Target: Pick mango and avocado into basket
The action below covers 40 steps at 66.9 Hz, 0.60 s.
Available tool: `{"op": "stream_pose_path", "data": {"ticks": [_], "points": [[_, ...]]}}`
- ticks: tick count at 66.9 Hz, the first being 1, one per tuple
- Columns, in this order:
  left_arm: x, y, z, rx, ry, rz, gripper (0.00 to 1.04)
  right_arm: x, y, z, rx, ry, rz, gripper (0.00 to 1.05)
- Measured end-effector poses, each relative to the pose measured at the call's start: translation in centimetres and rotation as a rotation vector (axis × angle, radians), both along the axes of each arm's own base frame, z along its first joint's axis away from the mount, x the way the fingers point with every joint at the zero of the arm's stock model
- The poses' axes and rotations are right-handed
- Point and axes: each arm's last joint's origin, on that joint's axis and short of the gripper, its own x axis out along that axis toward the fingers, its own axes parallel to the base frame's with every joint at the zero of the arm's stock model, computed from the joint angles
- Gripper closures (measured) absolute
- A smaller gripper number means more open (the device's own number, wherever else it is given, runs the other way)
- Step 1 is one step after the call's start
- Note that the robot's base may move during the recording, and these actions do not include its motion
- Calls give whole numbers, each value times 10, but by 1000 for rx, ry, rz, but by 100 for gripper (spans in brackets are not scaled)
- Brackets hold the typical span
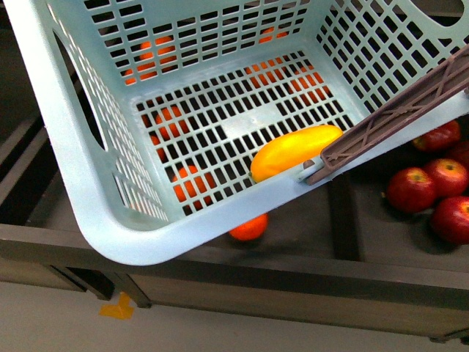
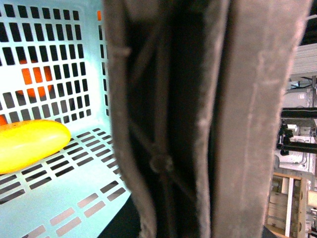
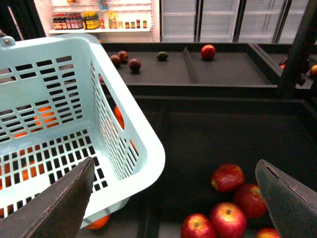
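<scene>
Basket (image 1: 95, 147) tilted, filling most of the front view, with one corner low toward the camera. Mango (image 1: 293, 149) lies inside on the slotted floor, on its side against the near wall, just beside the folded brown handle (image 1: 396, 121). No other fruit seen inside the basket. Oranges (image 1: 249, 227) lie under the basket: one shows below the rim, others through the slots. Red apples (image 1: 412, 188) are in the dark bin to the right, outside the basket. Avocado (image 3: 162, 56) shows small and dark green on the far shelf in the right wrist view, well apart from the basket, near some dark reddish fruits (image 3: 134, 64). A lone red apple (image 3: 208, 51) sits beyond a divider. Right gripper (image 3: 174, 163) is released: fingers (image 3: 64, 198) spread wide, nothing between them, hanging over the bin beside the basket's corner, above the apples. Left gripper: the left wrist view is taken up by the handle at very close range, blurred, with the mango to one side. Cannot tell whether this claw is clenched or released.
</scene>
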Motion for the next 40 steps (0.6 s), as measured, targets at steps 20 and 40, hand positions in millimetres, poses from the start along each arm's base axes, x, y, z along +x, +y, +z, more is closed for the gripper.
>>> {"op": "stream_pose_path", "data": {"ticks": [20,40], "points": [[0,0,0,2,-2,3,90,0,0,0,0,1,0,9],[0,0,0,1,-1,1,90,0,0,0,0,1,0,9]]}}
